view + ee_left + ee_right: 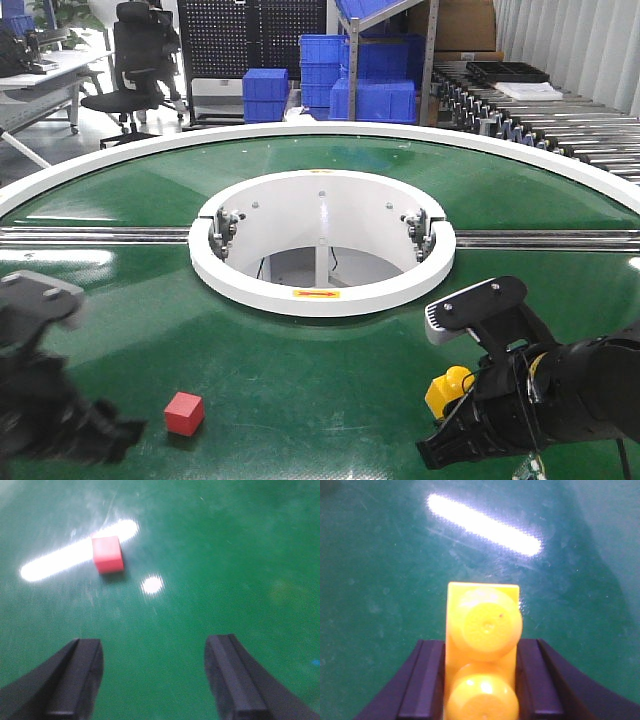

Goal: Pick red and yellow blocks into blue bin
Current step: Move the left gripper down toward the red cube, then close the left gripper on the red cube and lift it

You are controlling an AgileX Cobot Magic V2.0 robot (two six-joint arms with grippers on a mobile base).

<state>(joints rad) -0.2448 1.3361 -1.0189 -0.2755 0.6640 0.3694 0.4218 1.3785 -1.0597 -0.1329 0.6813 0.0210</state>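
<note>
A small red cube [184, 413] lies on the green table near the front, left of centre. In the left wrist view the red cube [107, 555] sits ahead and to the left of my left gripper [154, 642], which is open with only green surface between its fingers. In the front view, my left gripper [120, 436] hangs blurred just left of the cube. My right gripper [481, 645] is shut on the yellow block [483, 650], whose two round studs face the camera. In the front view the yellow block [447, 389] sticks out of the right gripper [445, 418]. The blue bin is out of view.
A white ring hub [320, 290] with an open well sits in the middle of the round green table [330, 390]. A metal rail [100, 237] crosses the table. Stacked blue crates [375, 98] stand at the back, with a roller conveyor [570, 120] at the right.
</note>
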